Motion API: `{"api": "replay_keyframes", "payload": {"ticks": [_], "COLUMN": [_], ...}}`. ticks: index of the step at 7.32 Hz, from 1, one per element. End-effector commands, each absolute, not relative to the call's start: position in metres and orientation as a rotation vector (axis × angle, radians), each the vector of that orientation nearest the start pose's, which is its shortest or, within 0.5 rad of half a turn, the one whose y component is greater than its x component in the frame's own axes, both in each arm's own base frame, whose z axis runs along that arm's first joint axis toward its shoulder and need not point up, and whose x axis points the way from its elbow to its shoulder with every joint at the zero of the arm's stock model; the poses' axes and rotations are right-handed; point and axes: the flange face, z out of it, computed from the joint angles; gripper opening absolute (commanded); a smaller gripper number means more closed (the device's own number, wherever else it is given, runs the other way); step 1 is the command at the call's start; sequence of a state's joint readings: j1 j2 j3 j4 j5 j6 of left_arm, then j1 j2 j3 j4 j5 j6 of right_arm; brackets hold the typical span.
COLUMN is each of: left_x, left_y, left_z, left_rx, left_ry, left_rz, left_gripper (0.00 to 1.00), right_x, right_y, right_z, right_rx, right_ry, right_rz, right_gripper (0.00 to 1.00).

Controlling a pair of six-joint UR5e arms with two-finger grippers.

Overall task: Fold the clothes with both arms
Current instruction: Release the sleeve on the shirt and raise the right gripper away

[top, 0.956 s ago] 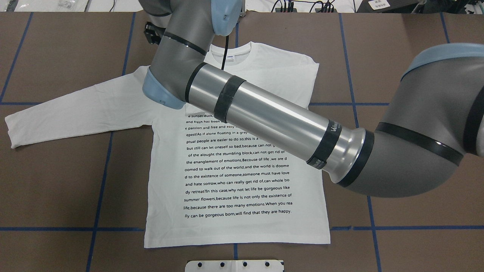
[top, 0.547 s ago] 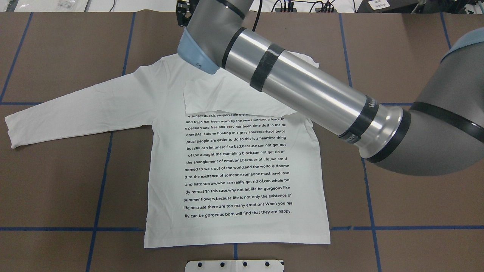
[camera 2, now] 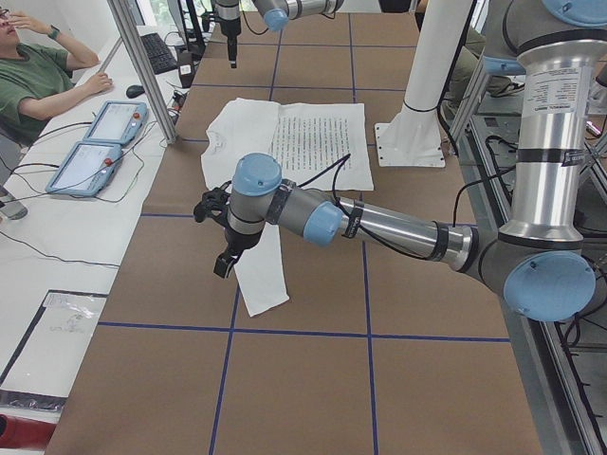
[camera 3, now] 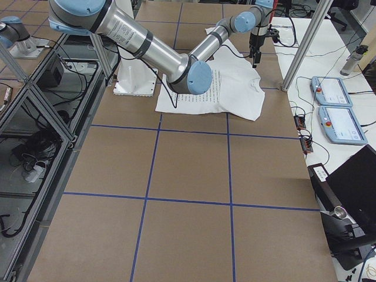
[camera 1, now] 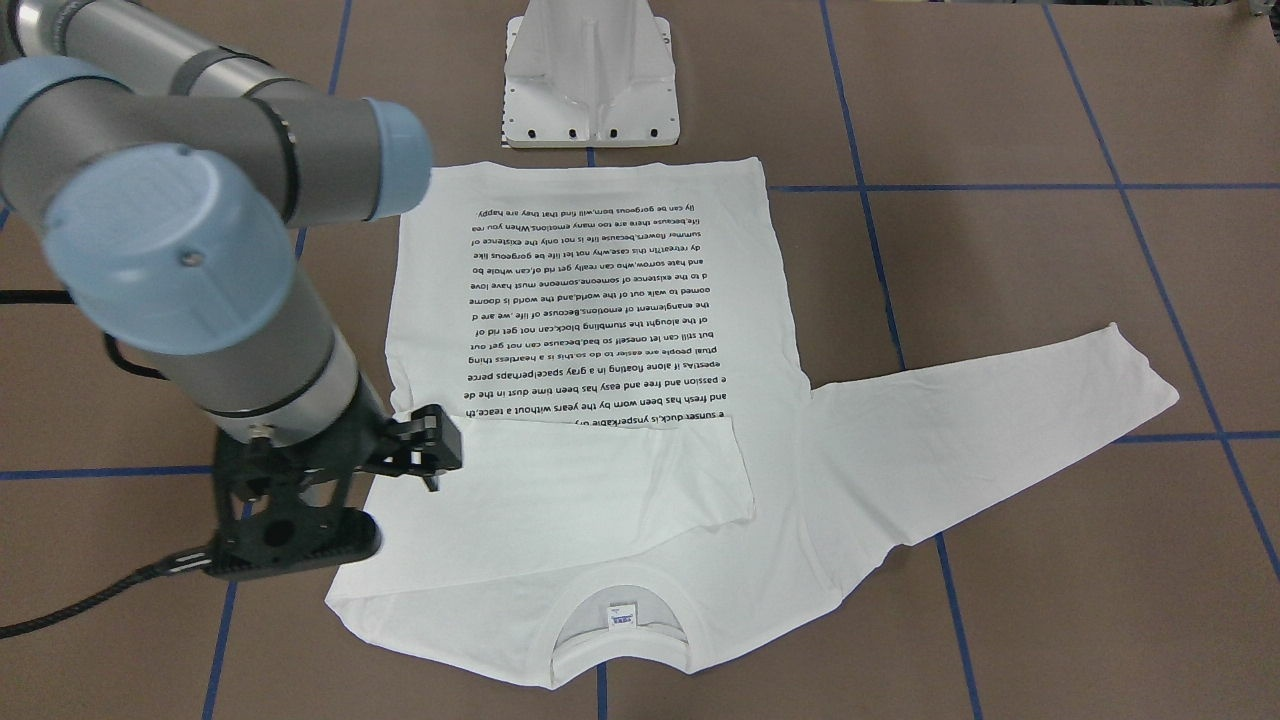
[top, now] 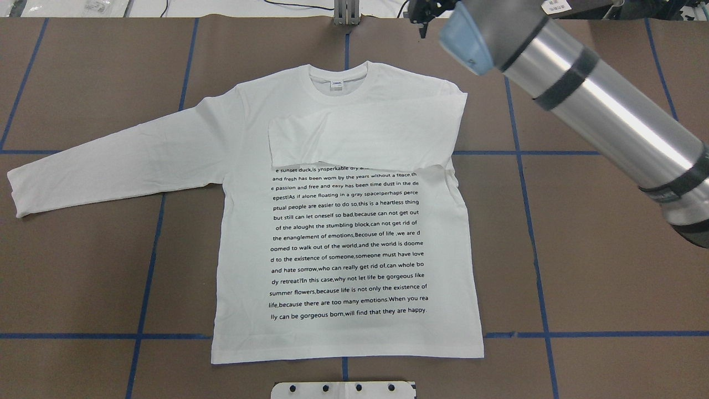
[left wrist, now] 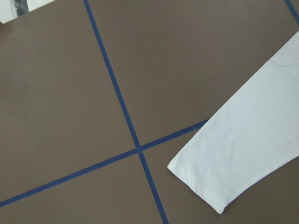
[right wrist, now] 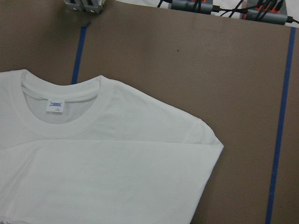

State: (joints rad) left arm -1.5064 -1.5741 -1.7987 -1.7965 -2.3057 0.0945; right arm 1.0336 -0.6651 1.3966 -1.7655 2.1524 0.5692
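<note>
Jaws of my right gripper point(camera 1: 432, 450) look parted and empty; those of my left gripper point(camera 2: 220, 237) look empty too, but whether they are parted I cannot tell. The white T-shirt point(top: 343, 249) lies flat on the table point(top: 581, 277), one sleeve point(top: 354, 144) folded across. Light, limp cotton: I'd pinch the outstretched cuff point(left wrist: 210, 186).
</note>
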Motion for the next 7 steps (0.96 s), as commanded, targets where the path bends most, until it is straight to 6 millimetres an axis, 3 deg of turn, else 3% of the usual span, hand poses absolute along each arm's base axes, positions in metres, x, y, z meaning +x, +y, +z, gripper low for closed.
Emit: {"api": "replay_keyframes", "payload": {"ticks": [1, 3, 5, 6, 7], "left_x": [-0.003, 0.024, 0.040, 0.051, 0.072], "left_y": [-0.511, -0.509, -0.509, -0.509, -0.507], "left_z": [0.524, 0.531, 0.554, 0.552, 0.551], "left_rx": [0.410, 0.416, 0.384, 0.367, 0.367], "left_ry": [0.741, 0.783, 0.784, 0.779, 0.790], "left_rz": [0.322, 0.239, 0.248, 0.206, 0.182], "left_gripper": [1.00, 1.00, 1.00, 1.00, 1.00], "right_x": [-0.193, -0.119, -0.020, 0.005, 0.031], "right_y": [-0.655, -0.602, -0.542, -0.503, -0.478], "right_z": [0.296, 0.382, 0.470, 0.503, 0.521], "right_rx": [0.209, 0.224, 0.196, 0.173, 0.162], "right_ry": [-0.736, -0.695, -0.766, -0.760, -0.755], "right_rz": [-0.229, -0.334, -0.339, -0.320, -0.279], "right_gripper": [1.00, 1.00, 1.00, 1.00, 1.00]}}
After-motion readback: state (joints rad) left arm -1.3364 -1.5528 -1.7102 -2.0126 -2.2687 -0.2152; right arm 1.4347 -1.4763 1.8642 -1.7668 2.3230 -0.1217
